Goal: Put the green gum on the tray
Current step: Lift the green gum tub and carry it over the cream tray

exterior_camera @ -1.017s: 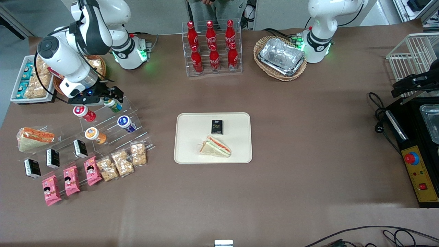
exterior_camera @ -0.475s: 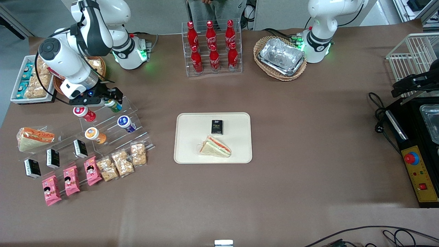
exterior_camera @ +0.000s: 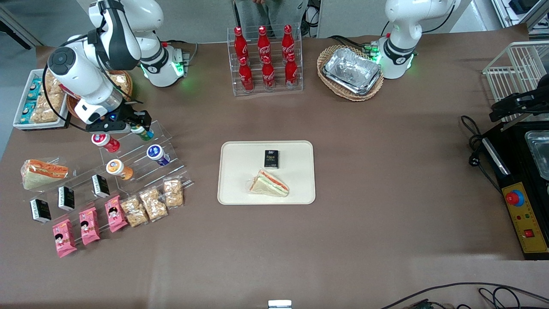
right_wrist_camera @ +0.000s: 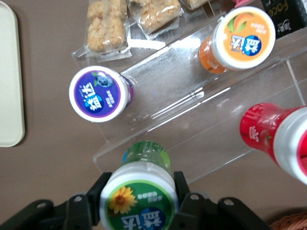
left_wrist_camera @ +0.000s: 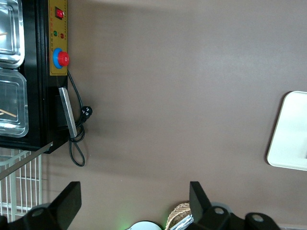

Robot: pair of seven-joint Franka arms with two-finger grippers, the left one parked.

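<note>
Above acrylic shelf (exterior_camera: 141, 150) | claw (right_wrist_camera: 139, 199) clamped on green gum (right_wrist_camera: 140, 194) | tray (exterior_camera: 240, 189) well apart

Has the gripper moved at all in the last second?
Yes, slightly. In the front view the gripper has shut on the green gum but stayed in place, judged against the fixed red bottle.

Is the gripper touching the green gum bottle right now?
Touching. The right wrist view shows the gripper with its fingers pressed against both sides of the green gum lid, no gap visible.
</note>
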